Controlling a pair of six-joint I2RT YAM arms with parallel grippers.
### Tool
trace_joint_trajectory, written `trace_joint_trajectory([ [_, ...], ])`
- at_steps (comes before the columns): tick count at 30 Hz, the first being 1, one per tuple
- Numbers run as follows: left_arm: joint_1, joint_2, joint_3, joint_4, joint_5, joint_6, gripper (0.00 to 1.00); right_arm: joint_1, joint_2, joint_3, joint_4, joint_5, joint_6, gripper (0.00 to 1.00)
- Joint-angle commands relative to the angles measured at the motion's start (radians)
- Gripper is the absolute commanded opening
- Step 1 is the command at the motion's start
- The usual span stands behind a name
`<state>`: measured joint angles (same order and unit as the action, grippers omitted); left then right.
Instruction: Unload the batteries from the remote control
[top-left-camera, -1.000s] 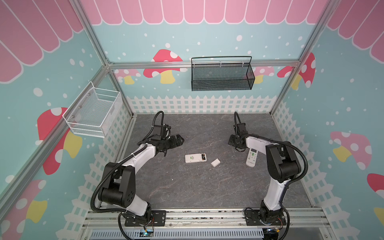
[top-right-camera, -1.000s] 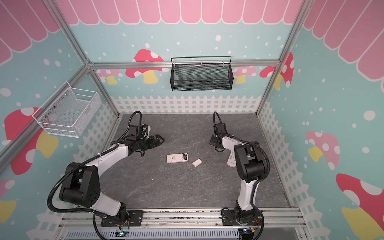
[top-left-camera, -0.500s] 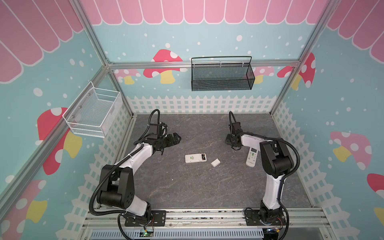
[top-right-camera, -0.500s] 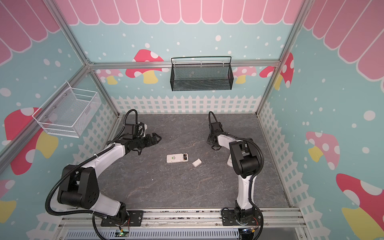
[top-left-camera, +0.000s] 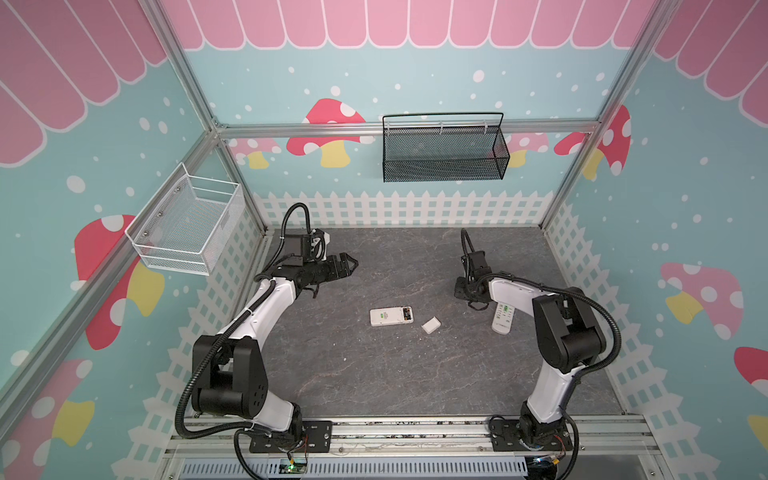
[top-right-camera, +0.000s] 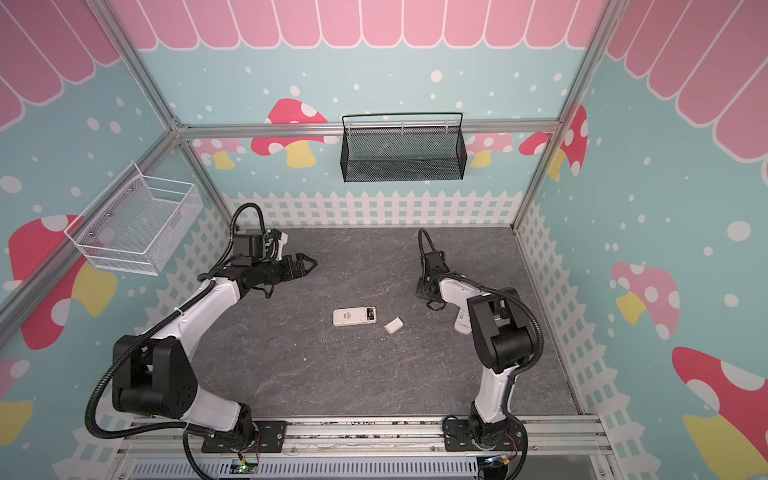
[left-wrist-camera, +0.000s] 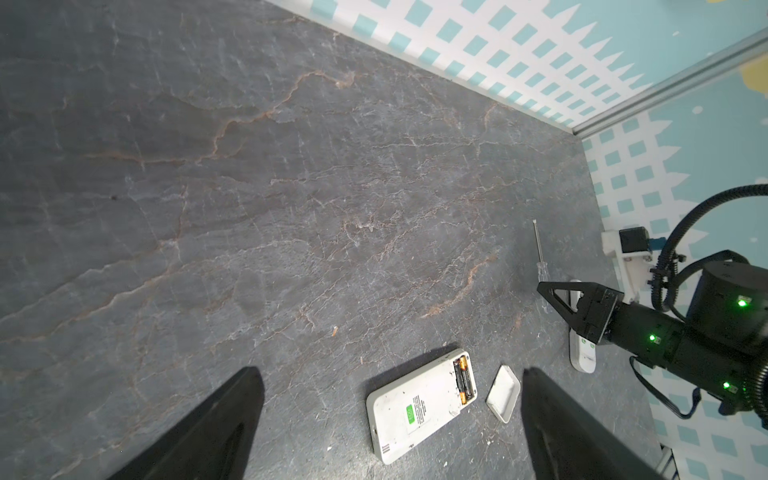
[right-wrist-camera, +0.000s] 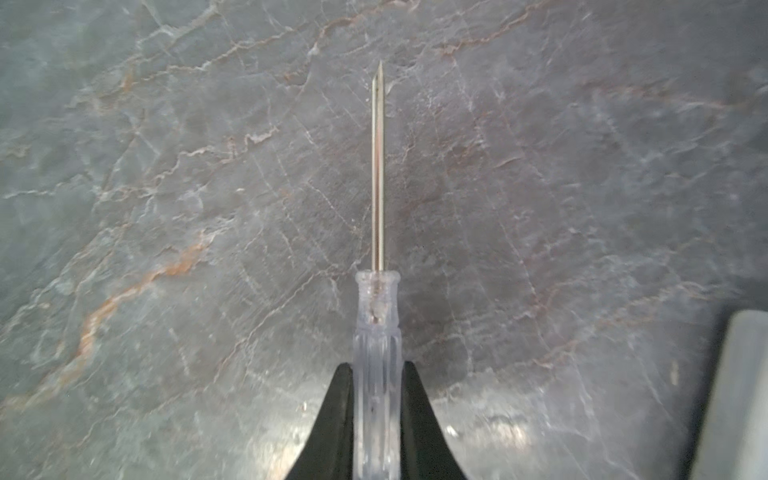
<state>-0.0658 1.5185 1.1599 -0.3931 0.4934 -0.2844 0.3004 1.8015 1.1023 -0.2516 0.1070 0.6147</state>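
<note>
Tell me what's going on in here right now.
The right gripper is shut on the clear handle of a screwdriver, low over the right side of the table. The left gripper hangs open and empty above the left side. Between them lies a white remote, back up, its cover off and lying beside it. Two batteries sit in the open compartment. A second remote lies by the right arm, buttons up.
</note>
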Motion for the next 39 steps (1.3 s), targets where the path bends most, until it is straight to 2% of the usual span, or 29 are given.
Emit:
trace_joint_trajectory([
  [1, 0.000, 0.008, 0.071, -0.071, 0.107, 0.120, 0.95, 0.006, -0.094, -0.035, 0.075, -0.066, -0.073, 0.03],
  [7, -0.002, 0.017, 0.253, -0.229, 0.171, 0.273, 0.91, 0.006, -0.250, -0.139, 0.226, -0.185, -0.168, 0.01],
  [10, -0.003, 0.012, 0.346, -0.312, 0.167, 0.351, 0.87, 0.008, -0.300, -0.159, 0.254, -0.234, -0.213, 0.00],
  [16, -0.004, 0.016, 0.482, -0.422, 0.214, 0.514, 0.85, 0.021, -0.414, -0.227, 0.372, -0.362, -0.366, 0.00],
  [19, -0.009, 0.033, 0.554, -0.492, 0.306, 0.570, 0.84, 0.041, -0.461, -0.237, 0.400, -0.420, -0.455, 0.00],
  [23, -0.018, 0.059, 0.637, -0.667, 0.495, 0.776, 0.80, 0.080, -0.520, -0.285, 0.486, -0.468, -0.600, 0.00],
  [30, -0.089, 0.101, 0.764, -0.874, 0.522, 0.993, 0.79, 0.130, -0.578, -0.343, 0.585, -0.589, -0.789, 0.00],
  [36, -0.176, 0.126, 0.778, -0.963, 0.470, 1.118, 0.79, 0.164, -0.564, -0.330, 0.581, -0.658, -0.851, 0.00],
  [39, -0.202, 0.146, 0.790, -0.964, 0.448, 1.124, 0.79, 0.181, -0.550, -0.309, 0.571, -0.675, -0.843, 0.00],
])
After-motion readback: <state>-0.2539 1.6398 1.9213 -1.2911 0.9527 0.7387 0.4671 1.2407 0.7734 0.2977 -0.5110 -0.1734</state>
